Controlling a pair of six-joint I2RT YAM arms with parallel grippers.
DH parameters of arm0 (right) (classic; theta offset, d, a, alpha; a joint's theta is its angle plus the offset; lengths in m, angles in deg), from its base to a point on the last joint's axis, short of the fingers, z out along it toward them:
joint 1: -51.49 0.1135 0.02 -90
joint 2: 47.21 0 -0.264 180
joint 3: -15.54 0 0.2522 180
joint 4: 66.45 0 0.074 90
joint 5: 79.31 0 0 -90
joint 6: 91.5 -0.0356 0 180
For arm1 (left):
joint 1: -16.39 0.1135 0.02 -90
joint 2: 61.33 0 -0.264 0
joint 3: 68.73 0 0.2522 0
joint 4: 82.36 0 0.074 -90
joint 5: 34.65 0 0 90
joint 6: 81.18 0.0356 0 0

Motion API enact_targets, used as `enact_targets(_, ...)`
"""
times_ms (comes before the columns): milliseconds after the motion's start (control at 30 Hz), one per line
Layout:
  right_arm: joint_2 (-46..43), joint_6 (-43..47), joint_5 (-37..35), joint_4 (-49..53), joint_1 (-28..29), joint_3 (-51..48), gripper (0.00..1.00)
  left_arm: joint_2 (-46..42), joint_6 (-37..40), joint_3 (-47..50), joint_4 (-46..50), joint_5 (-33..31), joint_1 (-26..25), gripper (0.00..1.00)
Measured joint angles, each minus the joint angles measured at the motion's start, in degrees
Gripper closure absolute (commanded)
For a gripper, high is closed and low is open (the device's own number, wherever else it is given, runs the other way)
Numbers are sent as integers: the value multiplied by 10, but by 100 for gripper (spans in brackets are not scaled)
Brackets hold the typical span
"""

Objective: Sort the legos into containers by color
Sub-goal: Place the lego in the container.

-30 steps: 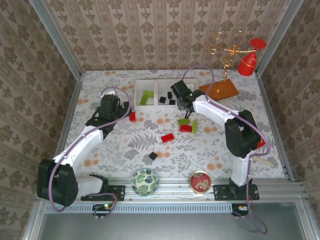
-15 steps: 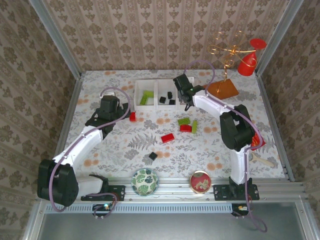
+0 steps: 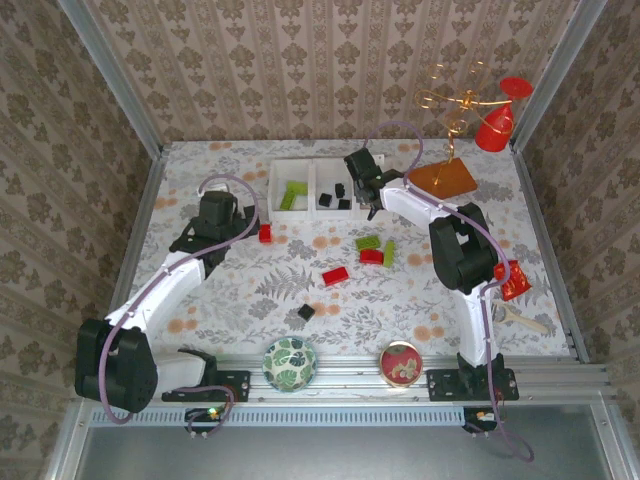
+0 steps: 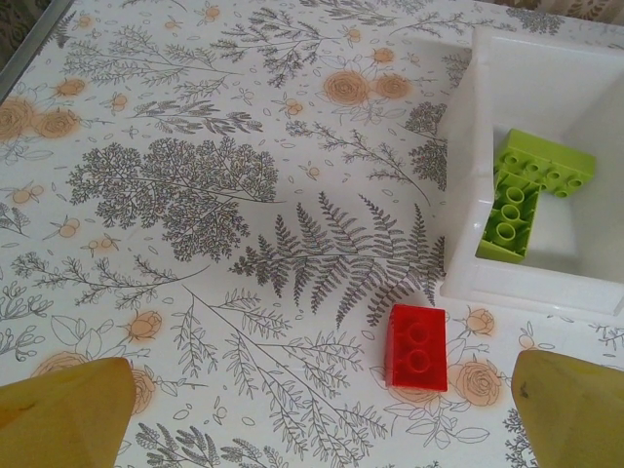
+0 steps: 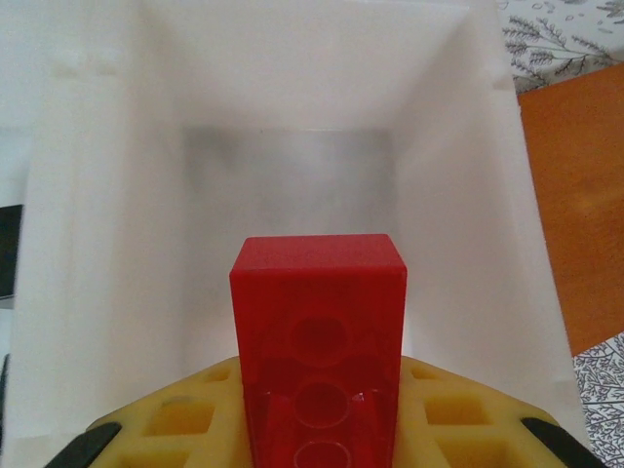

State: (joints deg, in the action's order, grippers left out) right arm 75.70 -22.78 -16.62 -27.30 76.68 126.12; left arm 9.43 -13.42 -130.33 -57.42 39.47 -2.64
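The white tray stands at the back of the table. Its left compartment holds lime green bricks and its middle one black cubes. My right gripper hangs over the right compartment, which looks empty, and is shut on a red brick. My left gripper is open, its yellow fingers either side of a red brick lying just in front of the tray. Loose on the table lie two green bricks, two more red bricks and a black cube.
A flat orange-brown board lies right of the tray, with a gold wire and red cone stand behind it. Two patterned bowls sit at the near edge. A red packet lies at the right.
My right gripper has carried its red brick back and slightly left, from beside the loose bricks to above the tray's right compartment. The left arm has hardly moved.
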Motion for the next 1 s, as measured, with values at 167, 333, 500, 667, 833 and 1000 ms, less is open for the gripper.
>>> enact_targets(167,10,1,0,0,-3,0,78,3,-5,2,0,5,1,0)
enact_targets(333,16,0,1,0,-6,0,72,19,-8,2,0,9,4,0)
enact_targets(500,17,-1,1,0,-6,0,64,25,-11,2,-1,11,4,0)
enact_targets(667,17,-1,2,0,-6,0,57,26,-12,2,-1,11,4,0)
enact_targets(833,16,-1,3,0,-6,0,51,31,-12,2,-3,11,4,0)
enact_targets(1000,13,-1,3,1,-7,0,48,45,-12,2,-3,13,4,0)
